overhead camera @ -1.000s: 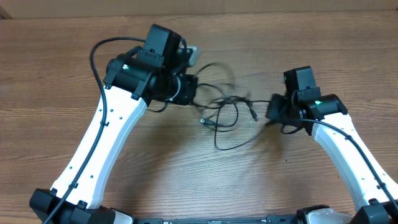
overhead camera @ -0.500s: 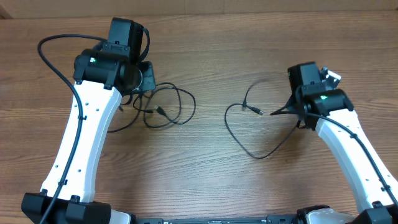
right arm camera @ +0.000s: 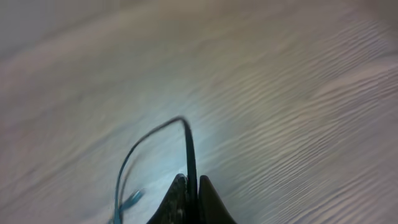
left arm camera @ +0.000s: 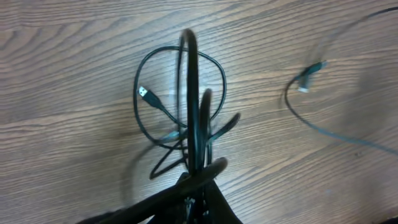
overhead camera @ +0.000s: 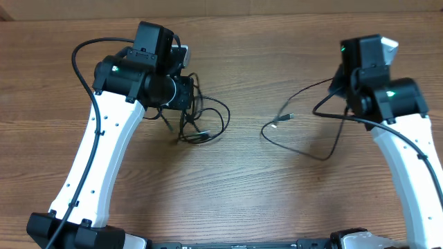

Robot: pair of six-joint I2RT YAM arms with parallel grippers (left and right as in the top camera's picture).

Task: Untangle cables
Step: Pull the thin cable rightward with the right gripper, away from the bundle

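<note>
Sprawling nearest on the wooden table [overhead camera: 228,200], the right cable [overhead camera: 299,151] is a thin black cord in one open curve. Its pale plug [overhead camera: 284,119] lies at the left end, well apart from the other cord. Further left, the left cable [left arm camera: 188,87] lies in several overlapping loops, with a silver plug [left arm camera: 144,93] among them. Farther back, the left gripper [left arm camera: 200,177] is pinched tight on those loops. At far right, the right gripper [right arm camera: 189,183] is clamped narrowly on its own cord.
</note>
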